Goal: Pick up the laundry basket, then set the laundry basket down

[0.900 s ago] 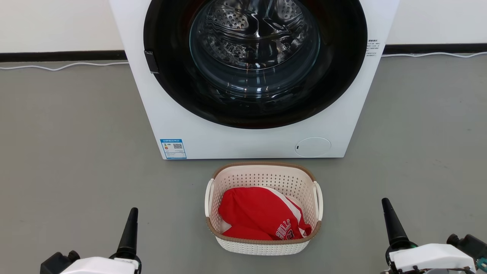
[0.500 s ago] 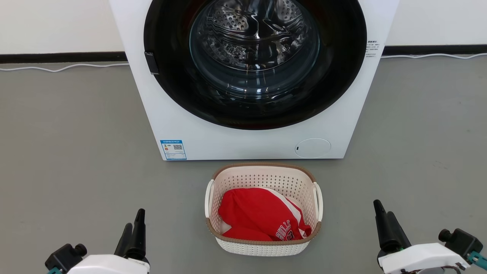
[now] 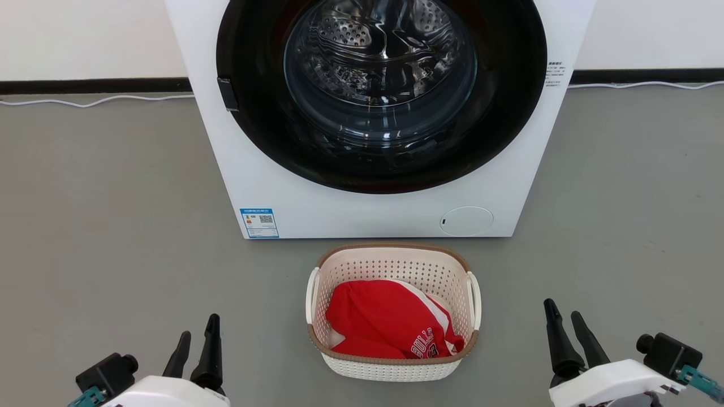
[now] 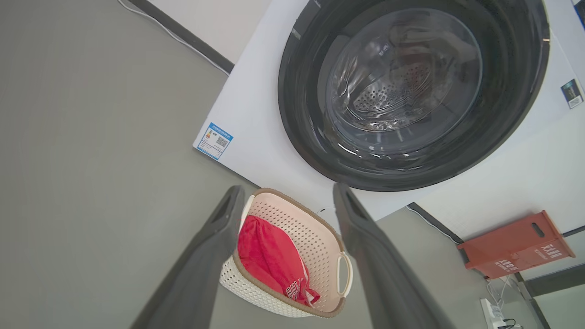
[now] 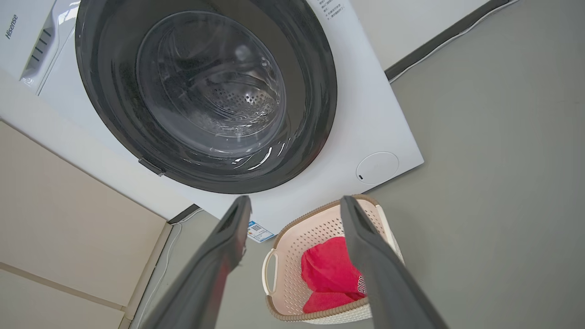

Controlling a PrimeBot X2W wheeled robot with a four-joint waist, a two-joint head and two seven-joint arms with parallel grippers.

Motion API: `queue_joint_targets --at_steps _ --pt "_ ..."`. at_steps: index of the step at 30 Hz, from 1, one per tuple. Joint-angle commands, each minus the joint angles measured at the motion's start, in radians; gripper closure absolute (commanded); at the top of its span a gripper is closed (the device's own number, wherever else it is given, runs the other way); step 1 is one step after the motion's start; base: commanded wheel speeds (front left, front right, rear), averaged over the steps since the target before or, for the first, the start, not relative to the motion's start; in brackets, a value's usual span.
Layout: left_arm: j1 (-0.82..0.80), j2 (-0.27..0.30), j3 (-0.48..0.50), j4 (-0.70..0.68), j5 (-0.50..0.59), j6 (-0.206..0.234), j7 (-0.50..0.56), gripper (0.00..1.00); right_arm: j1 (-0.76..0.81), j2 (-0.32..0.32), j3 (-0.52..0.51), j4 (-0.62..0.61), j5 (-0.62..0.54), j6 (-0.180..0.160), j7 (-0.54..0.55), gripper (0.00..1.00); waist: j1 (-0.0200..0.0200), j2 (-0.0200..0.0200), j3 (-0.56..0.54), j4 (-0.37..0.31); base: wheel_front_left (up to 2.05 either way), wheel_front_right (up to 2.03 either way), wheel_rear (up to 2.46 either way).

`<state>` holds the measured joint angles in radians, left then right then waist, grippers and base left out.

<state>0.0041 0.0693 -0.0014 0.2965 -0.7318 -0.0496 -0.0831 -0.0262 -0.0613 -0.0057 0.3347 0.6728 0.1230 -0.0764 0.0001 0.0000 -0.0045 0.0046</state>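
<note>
Grey floor (image 3: 113, 226) runs up to a pale wall, where a white cable (image 3: 85, 100) trails along the dark skirting. A white front-loading washer (image 3: 373, 217) stands square in the middle, its round glass door shut and its drum showing nothing inside, as far as I can see.

Just in front of the washer, and not touching it, the laundry basket (image 3: 390, 265) sits flat on the floor. A red garment (image 3: 384, 316) with white trim is bundled inside. The two white side handles, the left handle (image 3: 310, 297) and the right handle (image 3: 475, 299), both stand free with nothing hooked through them.

The left gripper (image 3: 198, 327) hangs low on its own side, well apart from the basket, its two dark fingers parted and nothing between them. The right gripper (image 3: 561, 308) mirrors it on the other side, equally clear of the basket, spread and empty too. From each wrist view the basket shows between or just past the fingers, so both arms look aimed at it.

My judgement is that the task has barely begun. Neither gripper has reached a handle or the rim, and the basket has not left the floor. Still to come are the approach to both sides, a firm hold, the lift, and the setting down again.
</note>
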Motion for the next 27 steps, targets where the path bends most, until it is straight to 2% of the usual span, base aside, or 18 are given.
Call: queue_joint_targets --at_steps 1,15,27 --pt "-0.041 0.011 0.011 -0.023 0.031 0.013 -0.014 0.00 -0.050 -0.015 0.014 -0.022 -0.036 0.004 -0.020 0.00 -0.0001 0.0000 0.000 0.000 0.00 0.00 0.00" --pt "-0.038 0.053 -0.033 -0.045 0.204 0.080 -0.055 0.00 -0.053 -0.015 0.015 -0.010 -0.218 0.005 -0.061 0.00 -0.0001 0.0000 0.005 -0.001 0.00 0.00 0.00" --pt "-0.037 0.075 -0.056 -0.059 0.332 0.116 -0.087 0.00 -0.056 -0.013 0.019 -0.002 -0.355 0.006 -0.094 0.00 -0.0001 0.0000 0.010 -0.001 0.00 0.00 0.00"
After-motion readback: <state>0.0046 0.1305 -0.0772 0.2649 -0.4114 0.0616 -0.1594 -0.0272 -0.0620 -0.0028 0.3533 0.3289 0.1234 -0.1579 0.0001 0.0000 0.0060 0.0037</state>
